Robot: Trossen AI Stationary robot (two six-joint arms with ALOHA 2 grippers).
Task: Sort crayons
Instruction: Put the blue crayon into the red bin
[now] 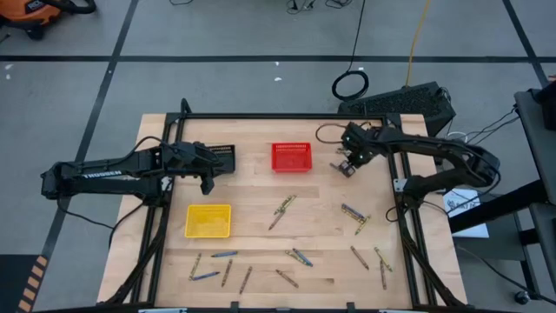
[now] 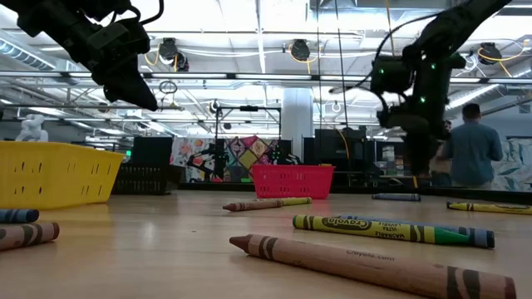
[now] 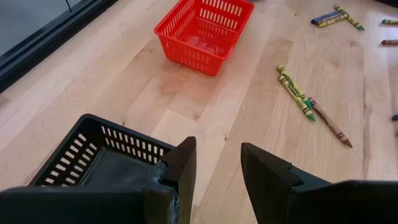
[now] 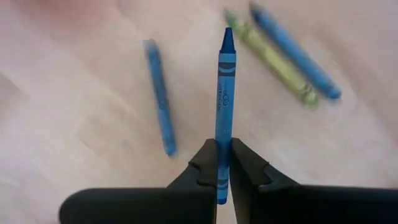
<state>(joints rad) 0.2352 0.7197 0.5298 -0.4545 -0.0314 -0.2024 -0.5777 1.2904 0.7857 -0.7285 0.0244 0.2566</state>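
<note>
Overhead, right gripper (image 4: pixel 224 163) pinching blue crayon (image 4: pixel 224 93), left gripper (image 3: pixel 217 168) agape.

Three baskets (image 1: pixel 291 157) — about seventeen crayons (image 1: pixel 282 209)

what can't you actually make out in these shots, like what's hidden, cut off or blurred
- Black basket: left wrist view, near part hidden behind the left gripper; its contents cannot be made out.
- Loose crayons under the right gripper: right wrist view, motion-blurred, labels unreadable; only the held blue crayon is sharp.
- Brown crayon: low view, its end cut off by the picture's left edge.
- Yellow basket: low view, interior hidden by its own wall.
</note>
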